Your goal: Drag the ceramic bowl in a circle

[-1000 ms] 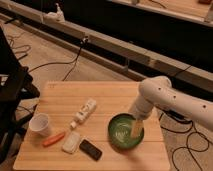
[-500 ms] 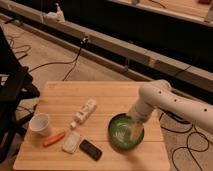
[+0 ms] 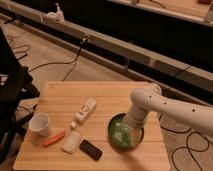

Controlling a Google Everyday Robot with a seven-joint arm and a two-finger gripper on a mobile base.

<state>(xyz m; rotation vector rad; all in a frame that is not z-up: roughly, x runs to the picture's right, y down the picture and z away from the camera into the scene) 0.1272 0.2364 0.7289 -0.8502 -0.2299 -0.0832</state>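
No legible text anywhere; gripper [image 3: 126, 128] above ceramic bowl [image 3: 115, 138].

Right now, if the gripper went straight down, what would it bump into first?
Probably the inside of the ceramic bowl: the gripper points down into it. Whether they already touch, I cannot tell.

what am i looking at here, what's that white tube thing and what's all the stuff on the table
The white tube is a robot arm reaching in from the right. Its gripper, the grasping end, is above the green ceramic bowl on the wooden table. One camera looks down on it all from above. Also on the table are a white paper cup, an orange stick-shaped item, a white bottle lying down, a flat white packet and a small black object.
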